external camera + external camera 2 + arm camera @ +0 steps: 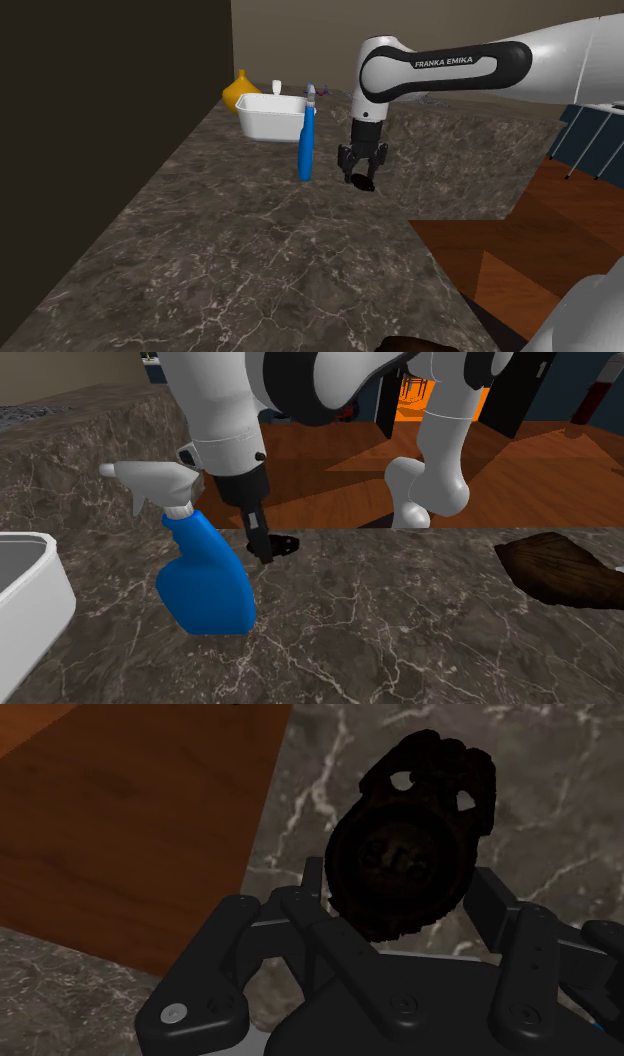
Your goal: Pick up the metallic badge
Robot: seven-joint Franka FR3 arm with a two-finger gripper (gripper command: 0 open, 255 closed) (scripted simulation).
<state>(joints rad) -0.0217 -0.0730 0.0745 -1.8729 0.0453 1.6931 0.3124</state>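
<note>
Closest to the shoulder camera, a dark brown rough-edged lump (415, 345) lies at the near end of the dark veined marble counter (250, 240), whose open side drops to a reddish-brown wooden floor (500, 260). Farther along, near that open edge, the white arm points its all-black two-finger gripper (362, 172) down over the counter. The fingers are well apart, open on either side of the dark, nearly black round badge (410, 844). In the wrist view the badge has a lobed top pierced by small holes, with marble behind it. Whether it is clear of the counter I cannot tell. Just beside the gripper, on the shoulder view's left, a blue spray bottle with a grey trigger head (306, 150) stands upright. Beyond it sits a white rectangular tub (270, 115), and behind the tub an orange rounded jug (240, 92) stands against the dull brown wall (300, 40).
</note>
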